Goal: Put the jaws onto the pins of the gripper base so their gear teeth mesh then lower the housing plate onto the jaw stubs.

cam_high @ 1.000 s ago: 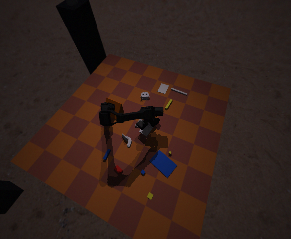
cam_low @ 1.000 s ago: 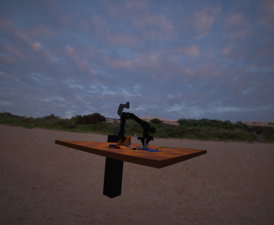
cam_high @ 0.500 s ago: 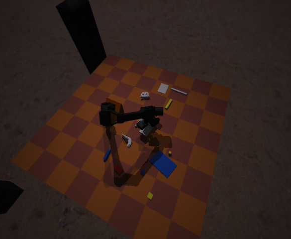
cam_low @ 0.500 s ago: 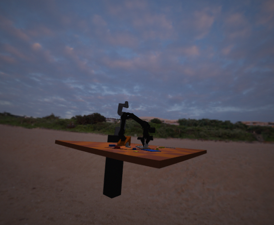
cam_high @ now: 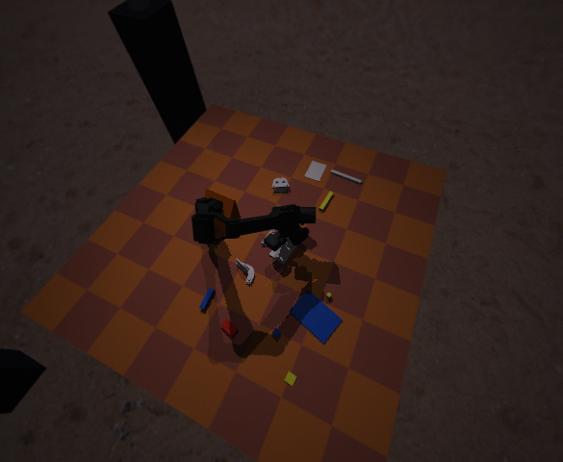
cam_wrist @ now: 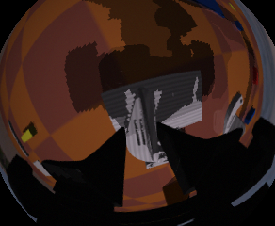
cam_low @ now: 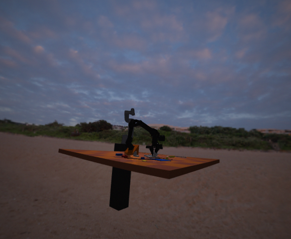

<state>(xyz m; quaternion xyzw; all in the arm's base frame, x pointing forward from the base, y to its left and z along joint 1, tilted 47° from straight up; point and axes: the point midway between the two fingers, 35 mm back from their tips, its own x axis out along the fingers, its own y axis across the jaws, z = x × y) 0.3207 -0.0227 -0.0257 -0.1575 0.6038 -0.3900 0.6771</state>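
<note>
The gripper base [cam_high: 283,252] [cam_wrist: 177,101], a grey ribbed plate, lies on the table under my gripper. My gripper [cam_wrist: 139,128] is shut on a light grey jaw [cam_wrist: 136,123], which stands as a narrow upright fin between the fingertips, over or against the near part of the base. Whether it sits on a pin is hidden. The other jaw [cam_high: 245,272] [cam_wrist: 233,114], white and curved, lies apart from the base on the table. A white piece with two holes [cam_high: 280,184], seemingly the housing plate, stands beyond the arm in the top view.
A blue plate [cam_high: 320,319], small yellow cube [cam_high: 328,295], blue cube [cam_high: 276,333], red block [cam_high: 229,328] and blue bar [cam_high: 207,299] lie around the base. A yellow bar [cam_high: 326,201], white tile [cam_high: 316,170] and white rod [cam_high: 345,176] lie beyond. An orange wedge [cam_high: 227,202] stands beside the arm's foot.
</note>
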